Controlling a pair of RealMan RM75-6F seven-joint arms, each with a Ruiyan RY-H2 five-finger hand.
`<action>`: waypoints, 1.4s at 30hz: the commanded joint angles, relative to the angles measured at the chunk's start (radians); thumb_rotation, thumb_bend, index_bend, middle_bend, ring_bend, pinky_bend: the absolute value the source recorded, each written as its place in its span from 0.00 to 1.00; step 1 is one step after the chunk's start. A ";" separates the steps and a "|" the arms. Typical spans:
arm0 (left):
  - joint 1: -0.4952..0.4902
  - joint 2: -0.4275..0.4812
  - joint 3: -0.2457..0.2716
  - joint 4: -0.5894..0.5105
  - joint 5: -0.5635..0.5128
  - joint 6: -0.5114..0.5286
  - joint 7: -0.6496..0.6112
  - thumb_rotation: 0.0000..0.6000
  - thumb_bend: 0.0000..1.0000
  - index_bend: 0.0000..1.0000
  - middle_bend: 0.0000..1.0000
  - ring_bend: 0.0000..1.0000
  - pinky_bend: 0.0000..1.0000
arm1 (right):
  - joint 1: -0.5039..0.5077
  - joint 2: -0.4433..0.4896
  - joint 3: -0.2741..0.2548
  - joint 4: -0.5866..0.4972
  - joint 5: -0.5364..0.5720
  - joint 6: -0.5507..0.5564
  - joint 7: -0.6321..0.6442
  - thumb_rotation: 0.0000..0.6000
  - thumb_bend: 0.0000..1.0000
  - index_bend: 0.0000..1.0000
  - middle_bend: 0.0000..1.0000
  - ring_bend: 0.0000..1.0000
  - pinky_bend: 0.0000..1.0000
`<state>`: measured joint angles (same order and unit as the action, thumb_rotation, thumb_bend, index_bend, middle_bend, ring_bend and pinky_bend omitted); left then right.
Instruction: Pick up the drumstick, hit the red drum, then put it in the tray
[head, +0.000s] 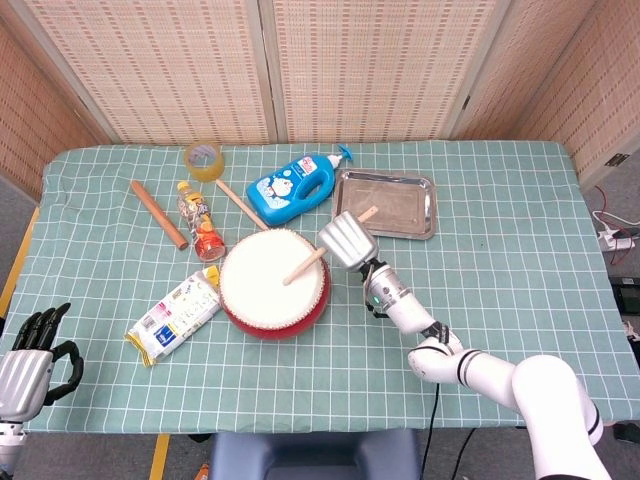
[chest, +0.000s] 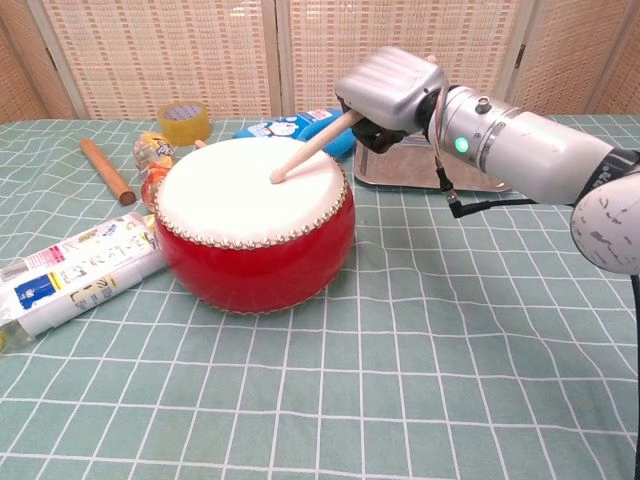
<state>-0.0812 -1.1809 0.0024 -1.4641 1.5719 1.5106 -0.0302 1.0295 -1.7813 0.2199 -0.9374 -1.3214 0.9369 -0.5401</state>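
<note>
At the lower left corner of the head view the dark left hand (head: 30, 362) hangs beside the table edge, fingers apart and holding nothing; it is far from the work. To the right of it in the frame a white plastic packet (head: 174, 318) lies slantwise beside the round red drum with the white skin (head: 272, 283), which sits near the middle of the green checked tablecloth (head: 500, 260); the tip of the pale wooden drumstick (head: 304, 267) rests on or just over the skin, right of its centre. From there the stick's long axis climbs toward the upper right, through the silver right hand (head: 346, 242) that grips its rear half, fingers closed round it; the butt end pokes out beyond. Along that same line, just past the hand, lies the rectangular steel tray (head: 421, 189); so I judge the strike made or being made, and the tray an easy swing away. Farther back lie a blue detergent bottle (head: 296, 187) and a yellow tape roll (head: 204, 159).
</note>
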 joint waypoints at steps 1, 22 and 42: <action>0.000 -0.001 -0.001 0.002 0.000 0.000 0.000 1.00 0.23 0.01 0.00 0.00 0.00 | -0.008 0.003 0.029 -0.018 -0.003 0.064 0.080 1.00 0.69 1.00 1.00 1.00 1.00; 0.008 -0.006 0.004 -0.009 0.007 0.014 0.007 1.00 0.23 0.01 0.00 0.00 0.00 | -0.088 -0.083 0.160 0.283 0.300 -0.145 0.417 1.00 0.69 1.00 1.00 1.00 1.00; 0.034 0.015 0.003 -0.028 -0.035 0.013 0.011 1.00 0.23 0.01 0.00 0.00 0.01 | 0.082 -0.261 0.167 0.735 0.236 -0.449 0.722 1.00 0.64 0.61 0.54 0.54 0.58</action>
<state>-0.0473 -1.1657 0.0055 -1.4922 1.5373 1.5235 -0.0190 1.1018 -2.0385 0.3867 -0.2144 -1.0764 0.4969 0.1652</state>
